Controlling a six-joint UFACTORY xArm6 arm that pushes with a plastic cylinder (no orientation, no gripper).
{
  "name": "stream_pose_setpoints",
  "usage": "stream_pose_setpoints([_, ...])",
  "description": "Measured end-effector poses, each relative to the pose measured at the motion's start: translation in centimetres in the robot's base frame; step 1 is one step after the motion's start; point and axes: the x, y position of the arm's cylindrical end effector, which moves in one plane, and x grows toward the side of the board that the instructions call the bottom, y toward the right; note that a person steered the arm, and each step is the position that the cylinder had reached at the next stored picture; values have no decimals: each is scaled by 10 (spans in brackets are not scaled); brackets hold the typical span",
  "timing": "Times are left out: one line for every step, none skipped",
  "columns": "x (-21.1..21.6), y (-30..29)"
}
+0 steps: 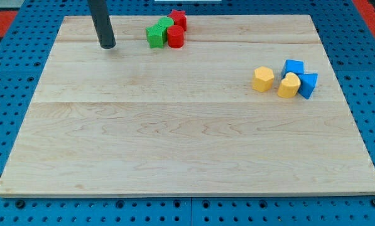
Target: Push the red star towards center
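The red star [178, 19] sits near the view's top edge of the wooden board [187, 144], at the back of a tight cluster. A red cylinder [175, 36] lies just below it, a green round block [165, 24] to its left, and a green star-like block [154, 36] at the cluster's left. My tip [107, 46] rests on the board to the view's left of this cluster, apart from it, roughly level with the green star-like block.
At the view's right lies a second cluster: a yellow hexagonal block [262, 79], a yellow rounded block [289, 86], a blue block [293, 67] and a blue triangular block [308, 85]. Blue pegboard surrounds the board.
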Motion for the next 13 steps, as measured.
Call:
stream_pose_setpoints([0, 0])
stream_pose_setpoints([0, -2])
stream_pose_setpoints([26, 24])
stream_pose_setpoints([57, 67])
stream_pose_setpoints([69, 157])
stream_pose_setpoints([48, 256])
stream_pose_setpoints([-18, 299])
stream_pose_setpoints([-91, 283])
stream_pose_setpoints([-95, 276])
stream_pose_setpoints([-95, 267])
stream_pose_setpoints([-95, 228])
stream_pose_setpoints([-94, 191])
stream_pose_setpoints([-93, 166])
